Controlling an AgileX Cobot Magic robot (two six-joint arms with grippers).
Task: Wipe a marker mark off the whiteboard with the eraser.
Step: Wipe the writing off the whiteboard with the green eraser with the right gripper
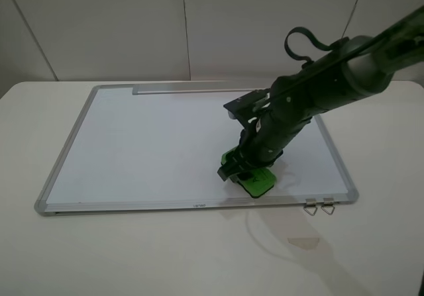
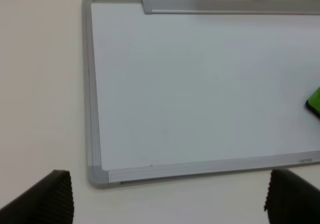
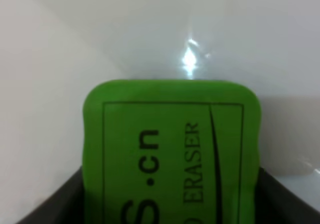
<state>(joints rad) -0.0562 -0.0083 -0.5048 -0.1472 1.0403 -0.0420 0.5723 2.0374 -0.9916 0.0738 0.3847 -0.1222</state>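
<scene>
The whiteboard (image 1: 152, 147) lies flat on the table, with a silver frame and a grey tray strip along its far edge. My right gripper (image 1: 248, 167) presses the green eraser (image 1: 260, 181) onto the board near its front right edge, shut on it. The right wrist view is filled by the eraser (image 3: 172, 154), with dark lettering, held between the black fingers (image 3: 50, 209). No marker mark shows on the board in any view. My left gripper (image 2: 167, 204) hovers open off the board's front left corner (image 2: 97, 176), its fingertips (image 2: 50, 194) wide apart. A sliver of the eraser (image 2: 315, 101) shows there.
Two metal hanging clips (image 1: 319, 207) stick out from the board's front right edge. A pale patch in the right arm's shadow lies on the white table in front of them. The right arm (image 1: 344, 77) reaches in from the upper right.
</scene>
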